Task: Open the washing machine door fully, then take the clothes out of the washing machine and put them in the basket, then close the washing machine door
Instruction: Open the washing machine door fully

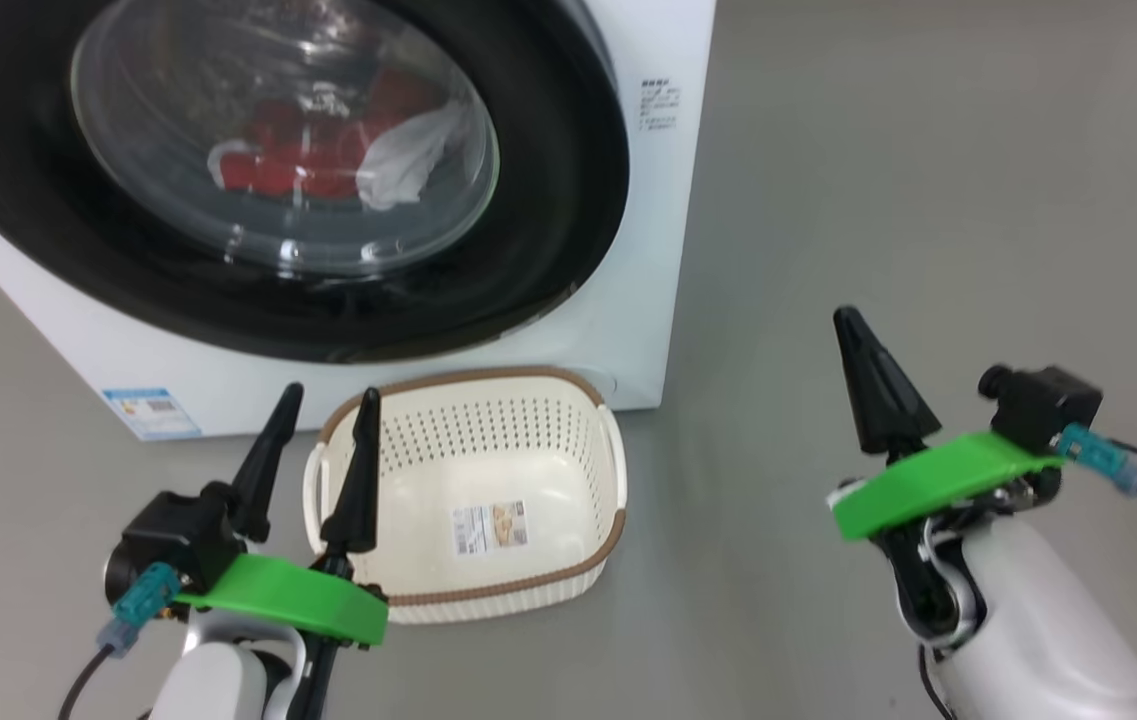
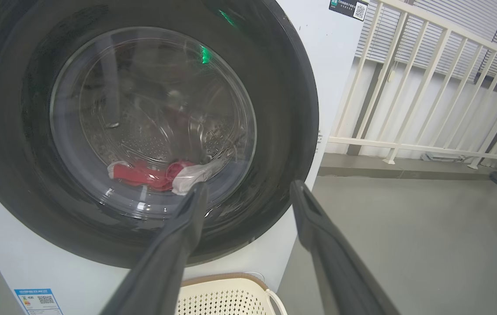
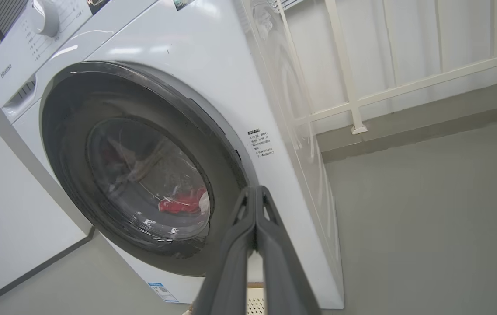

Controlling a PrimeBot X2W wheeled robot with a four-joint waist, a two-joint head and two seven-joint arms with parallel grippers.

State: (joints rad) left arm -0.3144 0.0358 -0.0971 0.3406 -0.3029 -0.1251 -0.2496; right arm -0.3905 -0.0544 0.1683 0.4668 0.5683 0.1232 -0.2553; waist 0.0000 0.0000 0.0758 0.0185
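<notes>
One basket (image 1: 513,450) below washing machine door (image 1: 553,200), bare floor (image 1: 878,180) right

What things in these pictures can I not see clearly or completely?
- Red and white fabric clothes: head view, reflections on the round black-rimmed glass door blur them; their number is unclear.
- Small printed label on the big white washing machine: head view, too small to read.
- Cream perforated plastic basket: left wrist view, cut off by the bottom edge.
</notes>
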